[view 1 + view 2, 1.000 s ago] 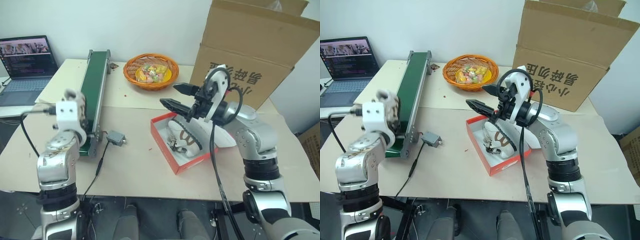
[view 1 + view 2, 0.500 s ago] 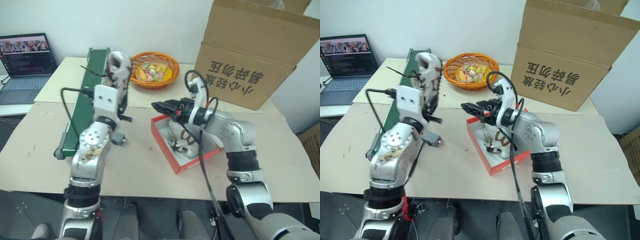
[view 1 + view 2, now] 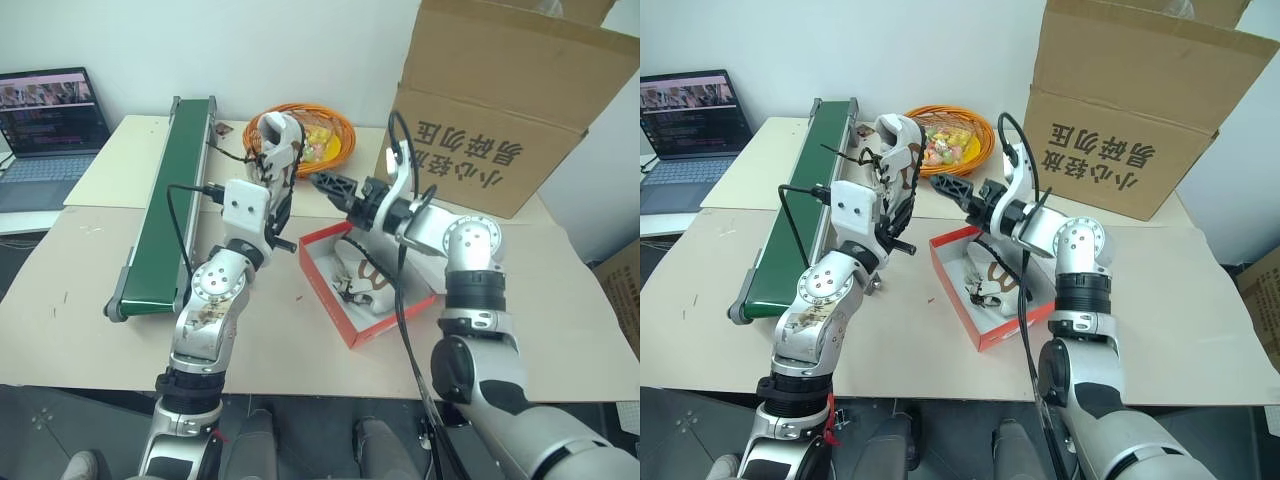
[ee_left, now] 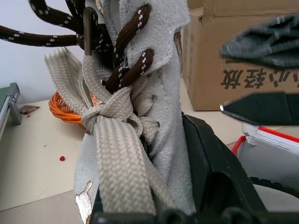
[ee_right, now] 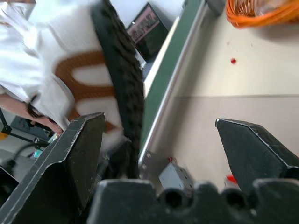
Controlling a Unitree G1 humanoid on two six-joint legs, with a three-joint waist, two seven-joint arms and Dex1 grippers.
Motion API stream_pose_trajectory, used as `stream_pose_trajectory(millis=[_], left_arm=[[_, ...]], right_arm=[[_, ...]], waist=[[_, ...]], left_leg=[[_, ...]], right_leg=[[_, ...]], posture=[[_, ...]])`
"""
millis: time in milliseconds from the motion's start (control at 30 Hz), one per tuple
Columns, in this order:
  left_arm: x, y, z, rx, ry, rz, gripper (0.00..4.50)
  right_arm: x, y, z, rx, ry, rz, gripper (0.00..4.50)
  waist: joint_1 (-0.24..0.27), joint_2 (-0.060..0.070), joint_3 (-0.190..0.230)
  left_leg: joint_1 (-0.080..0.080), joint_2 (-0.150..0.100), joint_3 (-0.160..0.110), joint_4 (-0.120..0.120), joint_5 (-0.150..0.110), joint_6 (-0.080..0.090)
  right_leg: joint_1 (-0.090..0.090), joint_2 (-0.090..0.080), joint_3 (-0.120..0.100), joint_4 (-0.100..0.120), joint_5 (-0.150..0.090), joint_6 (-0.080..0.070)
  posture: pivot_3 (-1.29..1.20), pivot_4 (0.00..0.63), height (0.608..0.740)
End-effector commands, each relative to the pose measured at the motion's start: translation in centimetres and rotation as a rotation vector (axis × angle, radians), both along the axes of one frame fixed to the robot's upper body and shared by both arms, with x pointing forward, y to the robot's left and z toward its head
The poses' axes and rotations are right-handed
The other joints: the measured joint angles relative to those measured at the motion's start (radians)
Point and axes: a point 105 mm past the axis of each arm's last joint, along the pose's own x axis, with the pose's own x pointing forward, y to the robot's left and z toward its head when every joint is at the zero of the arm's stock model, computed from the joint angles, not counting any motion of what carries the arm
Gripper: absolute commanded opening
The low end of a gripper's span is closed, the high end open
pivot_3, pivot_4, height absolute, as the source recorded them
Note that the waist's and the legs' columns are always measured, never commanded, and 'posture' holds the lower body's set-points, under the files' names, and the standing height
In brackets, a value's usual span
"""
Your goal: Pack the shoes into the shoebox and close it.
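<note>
Fingers of the left tool [image 3: 272, 165] are pressed together on a white sneaker with dark brown laces and a black sole [image 4: 140, 116], held raised above the desk [image 3: 90, 300] with its laces dangling. The left wrist view shows the shoe's pale suede upper and a flat cream strap knotted across it, right between the black fingers [image 4: 210, 163]. Just beside it, the right tool [image 3: 335, 190] hangs in the air with its two black fingers spread wide and nothing between them, its tips pointing at the held shoe; in the right wrist view that shoe's sole sits near one finger [image 5: 70, 154]. Below the right tool lies the small red-orange cardboard shoebox with a white inside [image 3: 322, 275], open on the desk, and the second white sneaker [image 3: 365, 285] lies inside it. Beyond the tools stands an orange woven basket of coloured items [image 3: 330, 135]. A long green conveyor strip [image 3: 165, 215] runs along the robot's left side, a big brown carton with printed characters [image 3: 500, 110] stands at the right, and a laptop [image 3: 45, 125] sits at the far left.
</note>
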Motion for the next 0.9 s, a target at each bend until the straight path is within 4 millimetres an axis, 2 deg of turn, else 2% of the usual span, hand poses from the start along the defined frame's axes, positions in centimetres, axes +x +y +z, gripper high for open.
stream_pose_trajectory(millis=[33,233,367,533,700,900], left_arm=[[-0.4,-1.0,2.2,-0.023,-0.092,-0.051,0.85],[-0.5,-2.0,2.4,-0.030,-0.099,-0.087,0.85],[-0.3,-2.2,2.1,-0.036,-0.092,-0.096,0.85],[-0.2,-2.4,1.9,-0.063,-0.069,-0.117,0.85],[-0.1,-2.6,1.9,-0.080,-0.060,-0.129,0.85],[-0.1,-2.4,1.7,-0.072,-0.051,-0.131,0.85]], right_arm=[[-0.1,1.6,1.5,0.018,-0.050,0.020,4.50],[0.0,2.7,1.6,0.034,-0.042,0.031,4.50],[-0.1,4.1,2.8,0.066,-0.060,0.050,4.50],[-0.5,6.8,5.0,0.143,-0.083,0.101,4.50],[-0.7,8.7,5.8,0.160,-0.097,0.126,4.50],[-0.5,9.2,5.9,0.150,-0.107,0.120,4.50]], waist=[[-0.001,0.000,0.000],[0.000,0.000,0.000],[-0.003,0.000,0.000],[-0.016,0.000,0.000],[-0.019,0.000,0.000],[-0.020,0.000,0.000]], left_leg=[[0.000,0.000,0.000,0.000,0.000,0.000],[0.000,0.000,0.000,0.000,-0.001,-0.001],[0.000,0.000,0.000,0.000,-0.001,-0.001],[0.000,0.000,0.000,0.000,-0.001,-0.001],[-0.001,0.000,0.000,0.000,-0.001,-0.001],[-0.001,0.000,-0.001,0.000,-0.001,-0.001]], right_leg=[[0.000,0.000,0.000,0.000,0.000,0.000],[0.000,0.000,0.000,0.000,0.000,0.000],[0.000,0.000,0.000,0.000,0.000,0.000],[0.000,0.000,0.000,0.000,0.000,0.000],[0.000,0.000,-0.001,0.000,0.000,0.000],[0.000,0.000,-0.001,-0.001,0.000,0.000]], posture=[[0.00,0.150,0.721],[0.00,0.150,0.721],[0.00,0.150,0.721],[0.00,0.150,0.721],[0.00,0.150,0.721],[0.00,0.150,0.721]])
